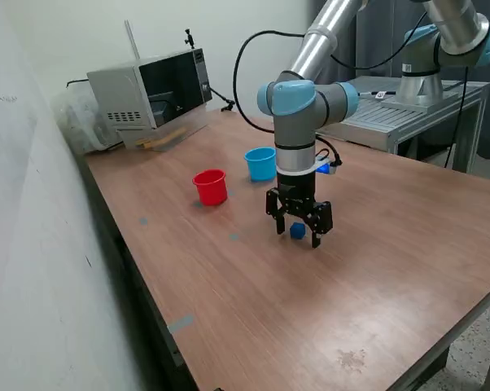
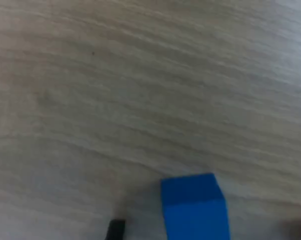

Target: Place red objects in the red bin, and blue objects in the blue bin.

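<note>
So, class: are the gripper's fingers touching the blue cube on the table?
Apart. The wrist view shows bare table between the blue cube and both visible fingertips; the gripper straddles it, open.

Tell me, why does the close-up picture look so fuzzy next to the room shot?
In the wrist view the camera sits very near the table, so its wood grain and the blue cube are soft and out of focus. The exterior view is sharper, with even light and a soft shadow under the gripper.
</note>
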Robot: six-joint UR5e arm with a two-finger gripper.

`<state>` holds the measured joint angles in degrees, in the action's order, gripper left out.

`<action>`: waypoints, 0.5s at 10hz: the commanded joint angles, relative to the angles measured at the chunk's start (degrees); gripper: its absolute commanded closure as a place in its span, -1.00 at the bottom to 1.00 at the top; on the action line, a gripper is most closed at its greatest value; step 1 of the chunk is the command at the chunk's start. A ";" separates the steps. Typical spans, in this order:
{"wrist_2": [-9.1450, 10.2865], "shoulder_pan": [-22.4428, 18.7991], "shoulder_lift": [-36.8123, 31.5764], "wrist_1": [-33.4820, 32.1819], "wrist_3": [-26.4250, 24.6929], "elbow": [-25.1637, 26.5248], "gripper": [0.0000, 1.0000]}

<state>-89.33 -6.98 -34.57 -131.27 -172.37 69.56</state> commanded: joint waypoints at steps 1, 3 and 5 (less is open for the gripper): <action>0.12 0.82 1.18 -0.65 0.54 -0.13 -1.00; -0.32 1.44 1.18 -0.48 0.72 -0.22 -1.00; -0.41 1.53 0.39 -0.30 0.99 -0.13 -1.00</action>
<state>-89.53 -5.77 -33.66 -131.72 -171.71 69.43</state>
